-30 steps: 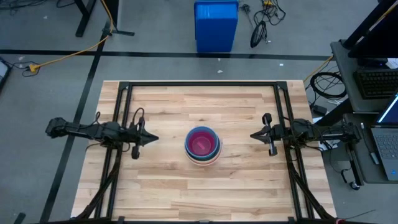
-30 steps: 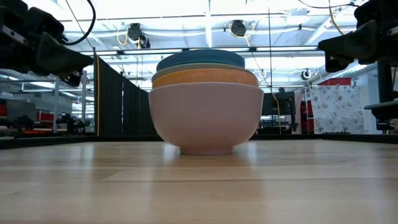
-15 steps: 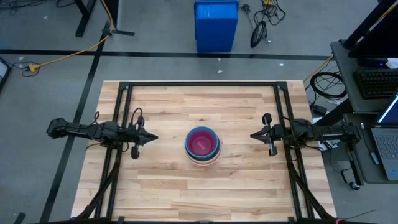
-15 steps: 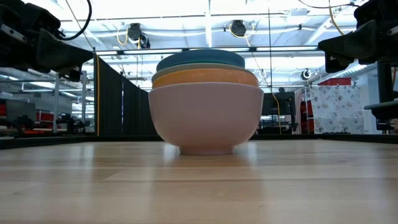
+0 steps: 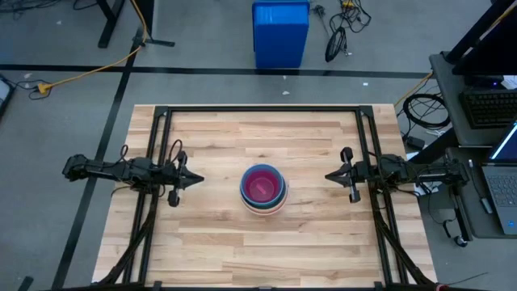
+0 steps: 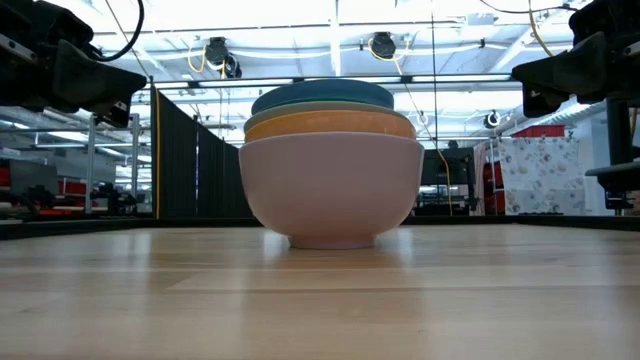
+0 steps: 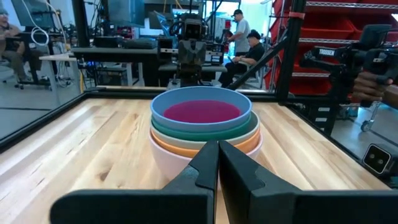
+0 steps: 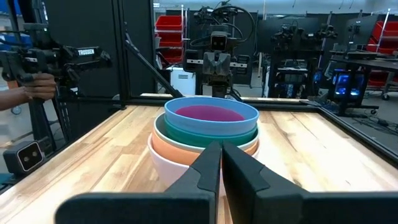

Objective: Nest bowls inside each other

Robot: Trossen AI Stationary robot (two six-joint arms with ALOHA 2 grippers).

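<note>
Several bowls (image 5: 263, 189) sit nested in one stack at the middle of the table. The pale peach outer bowl (image 6: 330, 190) rests on its foot on the wood. Above it show the orange rim (image 6: 330, 124), the teal green rim (image 7: 202, 132) and the blue rim (image 7: 200, 99), with the magenta bowl (image 8: 210, 112) innermost. My left gripper (image 5: 202, 181) hovers level to the stack's left, shut with nothing in it, pointing at the stack (image 7: 217, 144). My right gripper (image 5: 327, 175) hovers level to the stack's right, also shut with nothing in it (image 8: 221, 145).
A black metal frame (image 5: 258, 109) runs around the table's far, left and right sides. A tall blue bin (image 5: 280, 32) stands on the floor beyond the far edge. People sit in the room behind (image 7: 249, 50), and a person's hand (image 8: 38, 86) holds a device off the table's side.
</note>
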